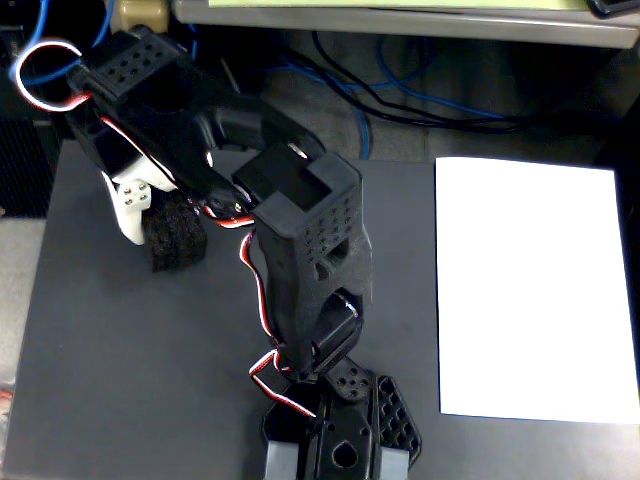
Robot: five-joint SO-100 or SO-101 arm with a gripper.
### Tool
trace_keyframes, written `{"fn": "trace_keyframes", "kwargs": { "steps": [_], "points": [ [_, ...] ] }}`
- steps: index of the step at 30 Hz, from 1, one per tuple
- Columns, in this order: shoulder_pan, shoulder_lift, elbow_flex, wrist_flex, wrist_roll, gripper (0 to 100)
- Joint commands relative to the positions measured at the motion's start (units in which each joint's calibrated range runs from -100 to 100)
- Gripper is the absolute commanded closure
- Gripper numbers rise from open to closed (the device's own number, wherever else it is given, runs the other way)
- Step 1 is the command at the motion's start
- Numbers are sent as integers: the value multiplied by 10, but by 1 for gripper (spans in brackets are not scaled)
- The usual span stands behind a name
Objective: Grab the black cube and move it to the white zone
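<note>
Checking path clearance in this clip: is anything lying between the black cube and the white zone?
Only the arm itself stands between them. The black cube sits at the gripper on the mat's left; otherwise bare mat leads to the white zone.

The rough black foam block (pixel 178 240) is matt and speckled; the rectangular paper sheet (pixel 528 290) plain white; the flat mat surface (pixel 130 370) dark grey; the glossy plastic arm (pixel 300 240) black, its end effector (pixel 150 215) finger white; cables (pixel 258 300) red and white.
</note>
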Motion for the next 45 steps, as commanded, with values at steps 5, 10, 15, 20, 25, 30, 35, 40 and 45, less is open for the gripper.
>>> {"fn": "trace_keyframes", "kwargs": {
  "steps": [5, 10, 15, 20, 25, 30, 35, 40, 45],
  "points": [
    [8, -8, -8, 2, -13, 98],
    [2, -9, -14, 4, -38, 99],
    [8, -76, -14, 29, -61, 99],
    [2, -192, -6, 62, -74, 99],
    [8, -259, -5, 69, -90, 99],
    [10, -290, -12, 97, -116, 99],
    [78, -327, -12, 96, -135, 99],
    [155, -367, -5, 91, -136, 99],
    [208, -390, -5, 91, -155, 99]
  ]
}}
